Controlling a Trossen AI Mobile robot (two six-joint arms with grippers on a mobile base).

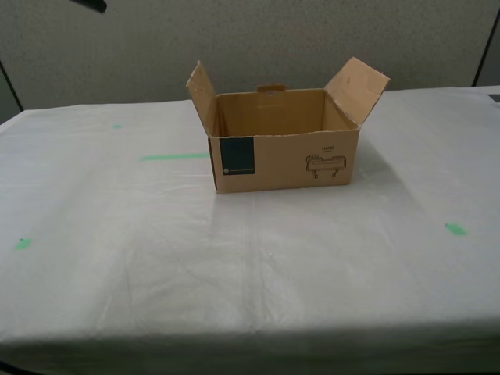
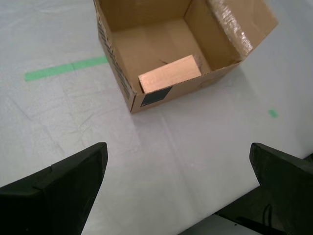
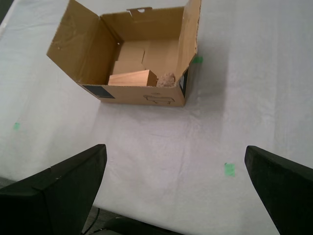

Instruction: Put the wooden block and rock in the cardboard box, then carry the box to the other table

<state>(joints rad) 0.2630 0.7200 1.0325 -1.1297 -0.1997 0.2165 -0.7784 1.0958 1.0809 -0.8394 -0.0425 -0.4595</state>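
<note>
Now: cardboard box point(image 1: 285, 160) upright, flaps open, toward far edge of the other table point(image 1: 250, 266), bare cloth all round | wooden block point(image 3: 129, 78) and rock point(image 3: 168, 79) inside | my first gripper point(image 3: 173, 191) and my second gripper point(image 2: 178, 188) spread wide, empty, short of box.

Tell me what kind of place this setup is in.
Probably an indoor lab or office test area, not a home. The table wears a wrinkled whitish cover with green tape marks, like staged positions. A plain grey partition-style wall stands behind, and only a cardboard box sits out.
</note>
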